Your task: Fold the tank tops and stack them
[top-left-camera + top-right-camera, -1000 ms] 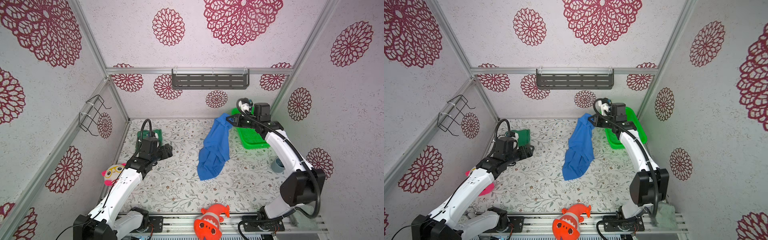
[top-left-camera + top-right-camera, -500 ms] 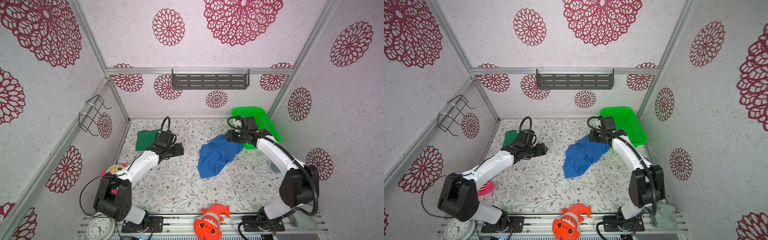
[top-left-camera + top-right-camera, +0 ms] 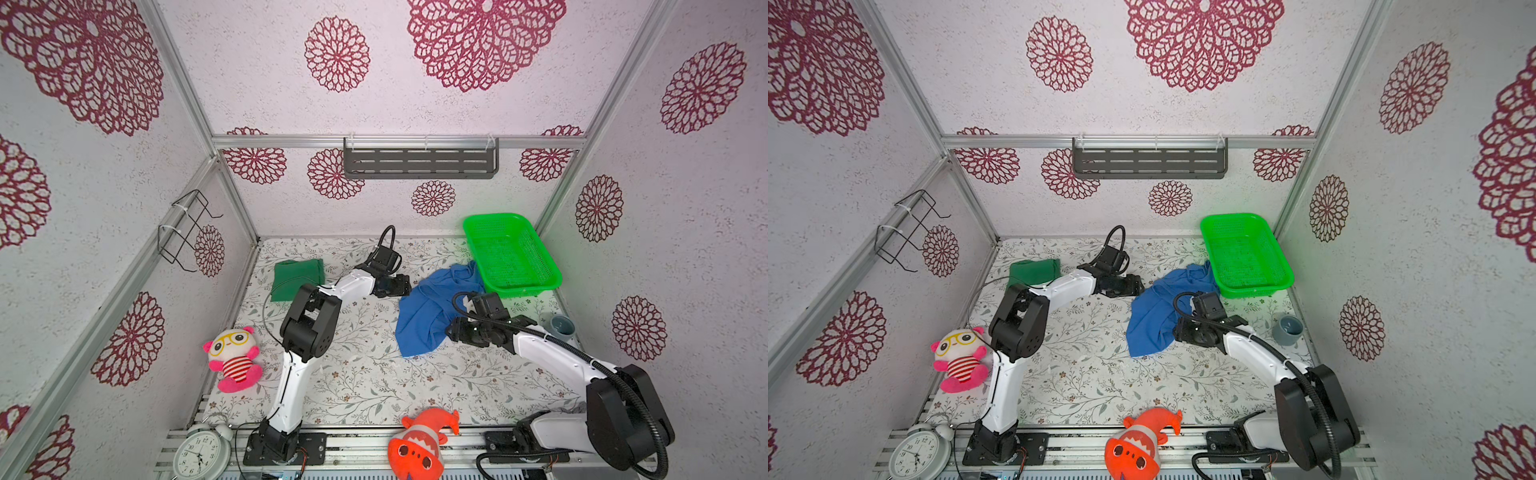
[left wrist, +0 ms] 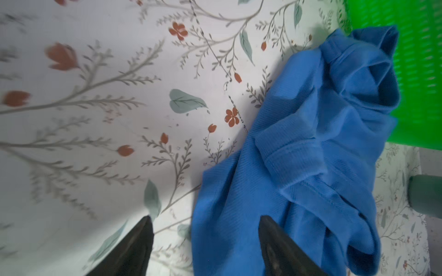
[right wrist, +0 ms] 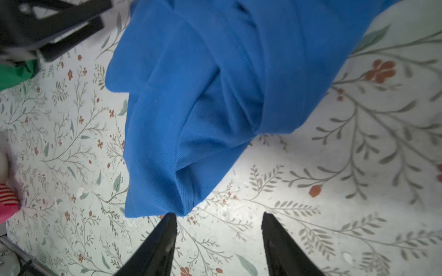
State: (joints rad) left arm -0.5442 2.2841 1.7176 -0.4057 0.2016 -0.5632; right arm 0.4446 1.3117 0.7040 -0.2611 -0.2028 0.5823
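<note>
The royal blue tank top [image 3: 430, 309] [image 3: 1152, 318] lies crumpled on the flowered table, its far end against the basket. The dark green tank top [image 3: 297, 277] [image 3: 1034, 272] lies folded at the back left. My left gripper [image 3: 401, 286] [image 3: 1136, 286] sits low at the blue top's left edge. In the left wrist view it [image 4: 205, 218] is open, jaws straddling that edge of the blue top [image 4: 299, 143]. My right gripper [image 3: 451, 332] [image 3: 1177, 330] is at the cloth's right side, open [image 5: 218, 214] over bare table. A corner of the blue top [image 5: 203, 95] reaches one fingertip [image 5: 167, 229].
A bright green mesh basket [image 3: 519, 286] [image 3: 1258, 291] stands at the back right and a grey cup [image 3: 561, 326] by the right wall. A panda plush [image 3: 232, 357], an alarm clock [image 3: 201, 453] and an orange fish plush [image 3: 419, 440] sit along the front.
The right gripper lowered the hanging blue top onto the table, let go and drew back toward the front. The left arm swung from the green top over to the blue top's left edge.
</note>
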